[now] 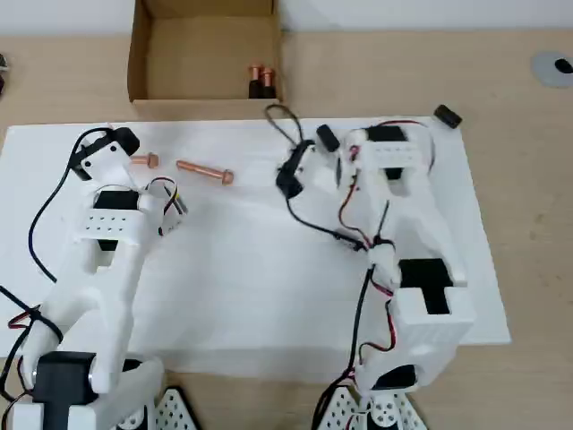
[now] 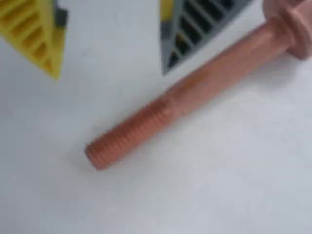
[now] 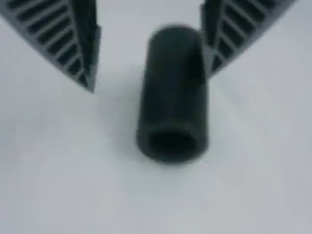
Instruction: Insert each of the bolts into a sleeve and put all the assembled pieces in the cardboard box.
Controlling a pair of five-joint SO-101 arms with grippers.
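Note:
My left gripper (image 2: 112, 44) is open, its one yellow and one grey finger held just above a copper bolt (image 2: 195, 97) that lies flat on the white sheet. In the high view this gripper (image 1: 124, 154) is at the sheet's far left, over a bolt (image 1: 145, 160) partly hidden by the arm. A second bolt (image 1: 204, 169) lies just to its right. My right gripper (image 3: 148, 70) is open, with a black sleeve (image 3: 173, 97) lying between its dark fingers (image 3: 73, 44); in the high view it (image 1: 309, 154) is at the sheet's far middle. The cardboard box (image 1: 161, 58) holds assembled pieces (image 1: 260, 81).
Another black sleeve (image 1: 447, 116) lies on the wooden table just past the sheet's far right corner. Cables (image 1: 331, 235) trail from the right arm across the white sheet (image 1: 242, 287). A grey disc (image 1: 552, 67) sits at the far right edge.

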